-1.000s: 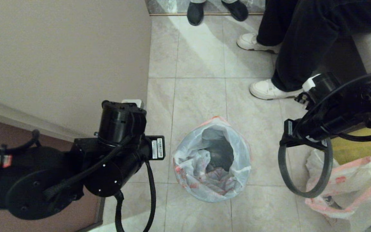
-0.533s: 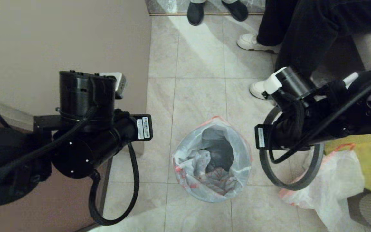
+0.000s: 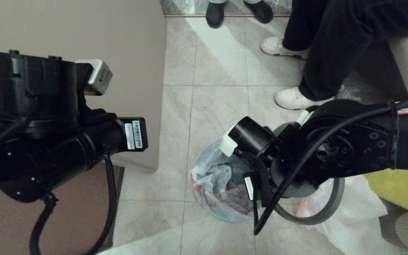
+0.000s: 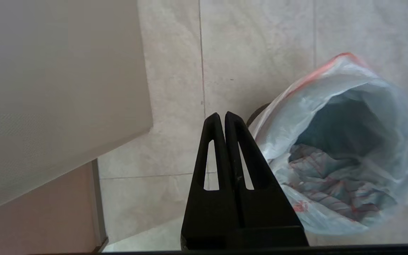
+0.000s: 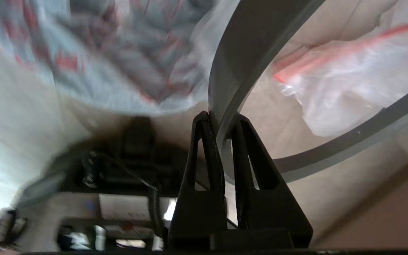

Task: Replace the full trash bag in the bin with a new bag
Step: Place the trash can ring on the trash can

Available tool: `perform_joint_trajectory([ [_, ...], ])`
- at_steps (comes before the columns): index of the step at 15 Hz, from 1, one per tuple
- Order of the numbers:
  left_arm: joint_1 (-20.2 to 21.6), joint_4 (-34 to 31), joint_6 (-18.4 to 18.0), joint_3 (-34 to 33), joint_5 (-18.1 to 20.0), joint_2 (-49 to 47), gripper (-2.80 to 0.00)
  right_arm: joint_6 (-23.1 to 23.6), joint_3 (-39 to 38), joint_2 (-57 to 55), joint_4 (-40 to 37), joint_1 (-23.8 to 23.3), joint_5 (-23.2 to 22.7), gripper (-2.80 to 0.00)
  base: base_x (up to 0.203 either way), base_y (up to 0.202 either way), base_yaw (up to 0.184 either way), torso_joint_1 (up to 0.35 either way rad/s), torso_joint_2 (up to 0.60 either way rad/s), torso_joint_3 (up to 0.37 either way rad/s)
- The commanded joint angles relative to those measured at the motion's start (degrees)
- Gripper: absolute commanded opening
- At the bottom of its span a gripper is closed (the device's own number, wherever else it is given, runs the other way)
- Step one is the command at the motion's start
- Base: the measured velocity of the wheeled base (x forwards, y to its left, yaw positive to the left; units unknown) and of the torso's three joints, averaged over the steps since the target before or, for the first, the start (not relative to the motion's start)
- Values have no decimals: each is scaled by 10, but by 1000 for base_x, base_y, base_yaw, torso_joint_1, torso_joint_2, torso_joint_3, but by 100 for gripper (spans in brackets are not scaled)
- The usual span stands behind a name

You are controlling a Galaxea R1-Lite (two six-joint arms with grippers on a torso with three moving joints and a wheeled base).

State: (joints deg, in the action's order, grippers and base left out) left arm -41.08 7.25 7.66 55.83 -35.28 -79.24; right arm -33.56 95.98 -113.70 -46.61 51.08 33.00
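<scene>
Right pincer [image 5: 221, 122]: closed on the grey rim ring [image 5: 232, 63], its two fingers pinching the band edge-on. In the head view the ring [image 3: 326, 209] hangs below the right arm, showing as a partial arc.

Just beside this pincer: the bin [image 3: 225, 184], lined with the new bag [image 3: 207, 173]. The bag's mouth is spread open, with the orange-red hem turned outward over the bin's edge and red print showing inside. The left wrist view shows a sliver of the black bin [image 4: 257, 111] under the bag [image 4: 335, 106]. The held ring overlaps the bin's mouth only in part, off toward the robot's right, and looks tilted rather than level.

Beyond the pincer, further to the robot's right: the full trash bag [image 3: 349, 216] lies on the floor [image 3: 218, 106], out of the bin, with its red hem [image 5: 335, 53] showing through the ring in the right wrist view. A yellow bag [image 3: 398, 189] sits behind it.

Left pincer [image 4: 224, 122]: fingers pressed together, holding nothing, raised off to the bin's left near the wall [image 3: 83, 53]. Drawing back, up and away from the bin.

Step in hand (judgement): old bag is out and new bag is in; the ring is being brought back to clamp the liner. The task looks near its end.

Next move calls for centring the ring over the bin's mouth, levelling it, then pressing it straight down over the folded hem. Risk: a tilted ring could catch one side and drag the thin liner inward.
</scene>
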Motion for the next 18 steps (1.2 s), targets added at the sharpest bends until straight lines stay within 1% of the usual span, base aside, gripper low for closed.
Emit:
perform_joint_trajectory([
  [1, -2, -2, -7, 0, -2, 16, -280, -2, 39, -53, -22, 24, 6, -280, 0, 0, 0, 0, 0, 0],
  [4, 0, -8, -31, 0, -1, 55, -280, 1, 121, -122, -74, 44, 21, -280, 0, 0, 0, 0, 0, 0],
  [6, -4, -37, -38, 12, 3, 79, -280, 21, 165, -160, -87, 56, 41, -280, 0, 0, 0, 0, 0, 0],
  [7, -7, -54, -39, 19, 4, 86, -280, 41, 171, -169, -87, 65, 46, -280, 0, 0, 0, 0, 0, 0],
  [8, -7, -68, -39, 25, 4, 92, -280, 45, 171, -174, -86, 74, 49, -280, 0, 0, 0, 0, 0, 0],
  [10, -12, -76, -39, 26, 3, 102, -280, 58, 171, -185, -85, 86, 74, -280, 0, 0, 0, 0, 0, 0],
  [11, -20, -76, -40, 27, 2, 107, -280, 77, 171, -189, -78, 92, 88, -280, 0, 0, 0, 0, 0, 0],
  [13, -25, -76, -40, 28, 1, 111, -280, 110, 171, -194, -45, 105, 93, -280, 0, 0, 0, 0, 0, 0],
  [16, -26, -77, -41, 30, 1, 118, -280, 142, 171, -209, -41, 115, 95, -280, 0, 0, 0, 0, 0, 0],
  [18, -26, -77, -52, 30, 2, 126, -280, 166, 171, -221, -38, 119, 103, -280, 0, 0, 0, 0, 0, 0],
])
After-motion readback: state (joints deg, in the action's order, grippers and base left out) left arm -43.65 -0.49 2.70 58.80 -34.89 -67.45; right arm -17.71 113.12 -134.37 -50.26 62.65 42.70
